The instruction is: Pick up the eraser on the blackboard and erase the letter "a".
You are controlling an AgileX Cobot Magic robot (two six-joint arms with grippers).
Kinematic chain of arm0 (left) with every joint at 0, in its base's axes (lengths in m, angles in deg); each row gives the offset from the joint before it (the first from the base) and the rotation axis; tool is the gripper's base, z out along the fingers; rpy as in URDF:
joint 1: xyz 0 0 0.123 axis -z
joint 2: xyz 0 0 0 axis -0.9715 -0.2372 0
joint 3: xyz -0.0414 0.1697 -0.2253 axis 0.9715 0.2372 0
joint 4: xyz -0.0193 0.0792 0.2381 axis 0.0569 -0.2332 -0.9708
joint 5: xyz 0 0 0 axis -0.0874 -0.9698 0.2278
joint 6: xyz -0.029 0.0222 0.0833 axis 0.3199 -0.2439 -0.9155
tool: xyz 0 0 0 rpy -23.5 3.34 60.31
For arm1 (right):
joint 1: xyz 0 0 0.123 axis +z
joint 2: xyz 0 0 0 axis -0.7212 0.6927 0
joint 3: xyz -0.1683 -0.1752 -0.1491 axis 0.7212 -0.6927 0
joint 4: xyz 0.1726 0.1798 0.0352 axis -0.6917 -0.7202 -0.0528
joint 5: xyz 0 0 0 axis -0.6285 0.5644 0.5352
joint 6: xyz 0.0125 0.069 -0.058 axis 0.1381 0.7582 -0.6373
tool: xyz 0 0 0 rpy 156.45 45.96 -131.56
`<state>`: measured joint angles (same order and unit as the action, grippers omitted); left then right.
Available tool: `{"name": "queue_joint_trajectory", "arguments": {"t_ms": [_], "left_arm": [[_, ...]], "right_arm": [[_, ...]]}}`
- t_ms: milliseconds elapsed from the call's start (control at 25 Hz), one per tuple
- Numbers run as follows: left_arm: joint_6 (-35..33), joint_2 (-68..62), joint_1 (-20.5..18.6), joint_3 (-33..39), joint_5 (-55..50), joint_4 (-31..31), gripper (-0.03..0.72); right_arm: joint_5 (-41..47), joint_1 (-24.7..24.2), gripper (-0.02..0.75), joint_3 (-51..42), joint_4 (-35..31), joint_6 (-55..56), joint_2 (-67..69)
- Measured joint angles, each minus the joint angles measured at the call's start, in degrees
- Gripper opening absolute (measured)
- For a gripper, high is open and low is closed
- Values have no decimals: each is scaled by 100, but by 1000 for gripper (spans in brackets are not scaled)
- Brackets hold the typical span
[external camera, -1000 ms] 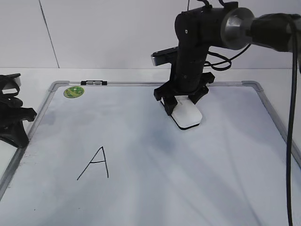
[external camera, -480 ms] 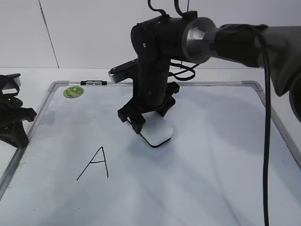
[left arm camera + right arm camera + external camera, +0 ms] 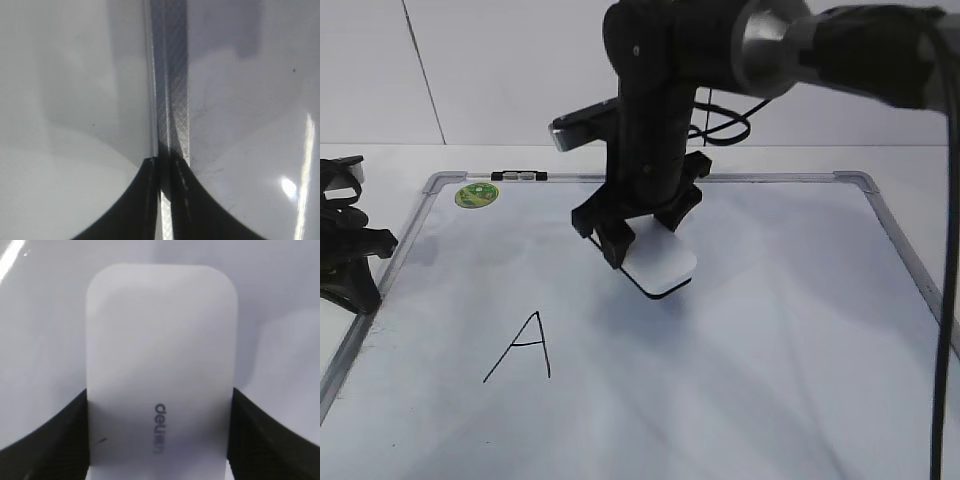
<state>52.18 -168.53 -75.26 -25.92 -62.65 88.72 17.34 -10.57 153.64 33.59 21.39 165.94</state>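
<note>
Your right arm reaches in from the upper right, wrist pointing down, its gripper (image 3: 638, 243) clamped on the eraser (image 3: 659, 265), while your left gripper (image 3: 165, 200) sits closed at the left edge.

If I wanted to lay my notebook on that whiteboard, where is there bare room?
The whole right half of the whiteboard is bare, from the eraser to the right frame. The front strip right of the capital A is bare too. Busiest is the middle, where the right gripper holds the eraser.
</note>
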Motion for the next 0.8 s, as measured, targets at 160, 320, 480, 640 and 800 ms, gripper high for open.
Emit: {"name": "queue_joint_trajectory", "arguments": {"t_ms": [160, 320, 480, 640, 800], "left_arm": [[0, 0, 0, 0, 0, 0, 35], [0, 0, 0, 0, 0, 0, 35], [0, 0, 0, 0, 0, 0, 35], [0, 0, 0, 0, 0, 0, 35], [0, 0, 0, 0, 0, 0, 35]], "right_arm": [[12, -372, 565, 11, 20, 0, -190], [35, -849, 565, 11, 33, 68, -272], [48, -1318, 565, 11, 159, 247, -399], [70, -1656, 565, 11, 398, 370, -520], [85, -1946, 565, 11, 449, 397, -640]]}}
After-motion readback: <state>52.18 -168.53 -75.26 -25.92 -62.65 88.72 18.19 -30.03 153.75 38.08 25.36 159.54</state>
